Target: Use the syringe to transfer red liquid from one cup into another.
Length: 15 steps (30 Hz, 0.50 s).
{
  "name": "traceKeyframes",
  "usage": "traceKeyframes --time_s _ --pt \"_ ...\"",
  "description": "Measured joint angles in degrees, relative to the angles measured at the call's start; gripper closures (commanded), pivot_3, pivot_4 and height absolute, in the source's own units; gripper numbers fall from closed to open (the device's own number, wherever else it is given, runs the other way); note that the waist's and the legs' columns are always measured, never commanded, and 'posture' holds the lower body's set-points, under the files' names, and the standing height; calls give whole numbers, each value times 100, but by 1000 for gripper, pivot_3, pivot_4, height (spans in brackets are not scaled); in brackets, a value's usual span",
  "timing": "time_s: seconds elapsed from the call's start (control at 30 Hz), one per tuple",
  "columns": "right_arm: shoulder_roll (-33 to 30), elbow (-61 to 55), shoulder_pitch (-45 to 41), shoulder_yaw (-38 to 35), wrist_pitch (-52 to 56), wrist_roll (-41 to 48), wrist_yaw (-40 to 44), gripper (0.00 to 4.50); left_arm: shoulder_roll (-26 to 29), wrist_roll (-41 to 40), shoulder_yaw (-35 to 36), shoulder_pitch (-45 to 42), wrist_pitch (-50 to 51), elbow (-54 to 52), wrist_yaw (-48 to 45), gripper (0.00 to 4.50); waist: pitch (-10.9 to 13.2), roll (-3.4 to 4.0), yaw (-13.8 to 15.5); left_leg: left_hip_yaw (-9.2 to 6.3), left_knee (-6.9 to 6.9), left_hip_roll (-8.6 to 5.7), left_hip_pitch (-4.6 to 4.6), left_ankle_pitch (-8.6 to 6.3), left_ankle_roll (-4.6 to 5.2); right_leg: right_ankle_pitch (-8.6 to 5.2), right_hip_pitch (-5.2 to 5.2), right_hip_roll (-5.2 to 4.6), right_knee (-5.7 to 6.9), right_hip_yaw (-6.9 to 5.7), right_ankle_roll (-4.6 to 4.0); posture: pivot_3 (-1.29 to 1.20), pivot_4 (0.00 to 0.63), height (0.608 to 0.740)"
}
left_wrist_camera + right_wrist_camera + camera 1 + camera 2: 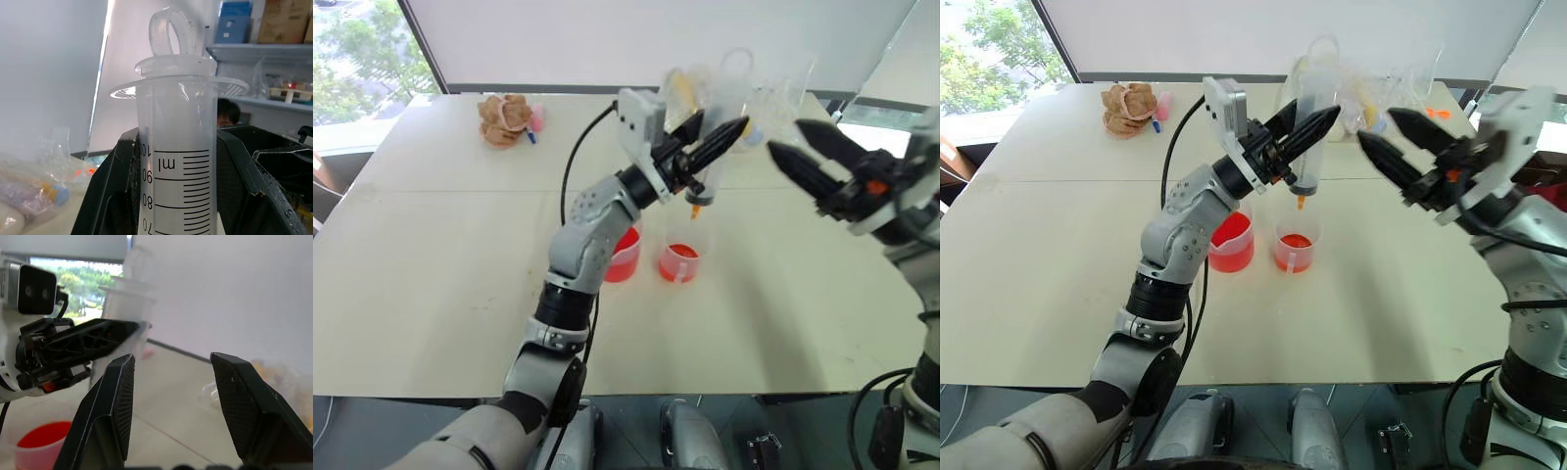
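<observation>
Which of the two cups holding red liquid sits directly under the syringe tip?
The smaller cup, the narrower one, on the robot's right of the wider spouted beaker. The syringe, held upright in the left gripper, hangs above it.

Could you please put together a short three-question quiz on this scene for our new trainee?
1. Which gripper holds the syringe?
2. True or false: the syringe's orange tip is dipped into the liquid of the smaller cup.
3. Which stands nearer the left arm's forearm: (a) the larger beaker, (b) the smaller cup?

Key
1. The left gripper, shut on the barrel; the right gripper is open and holds nothing.
2. False: the tip hangs in the air above the smaller cup, clear of the red liquid.
3. (a): the forearm partly hides the beaker; the smaller cup stands beside it, towards the right arm.
</observation>
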Motion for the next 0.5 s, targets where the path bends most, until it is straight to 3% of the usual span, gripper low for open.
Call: traceKeyframes --time_s 0.1,0.2,0.37,0.5 --pt "-92 37 -110 -101 56 414 -85 1967 663 -509 522 -593 900 -19 403 3092 -2 5 -73 1 -1 1 7 0 0 0 -1 7 11 1 0 0 150 740" --pt "-277 -75 -182 -33 214 844 -90 1967 1660 -939 996 -1055 2337 131 805 3092 -2 5 -154 -3 -2 1 8 0 0 -1 -3 11 17 0 0 0 150 740" --pt "-440 -539 -305 822 513 1423 43 1967 3040 -1038 1373 -1769 4754 1169 1542 3092 -1 5 -163 -7 0 -2 9 1 0 -1 -5 10 23 0 1 0 150 740" --pt "-460 -798 -337 1537 653 1696 263 1967 3375 -562 1546 -1715 5686 1709 2198 3092 -1 5 -117 -12 0 1 6 3 -5 -2 -5 -2 21 -2 2 0 150 740"
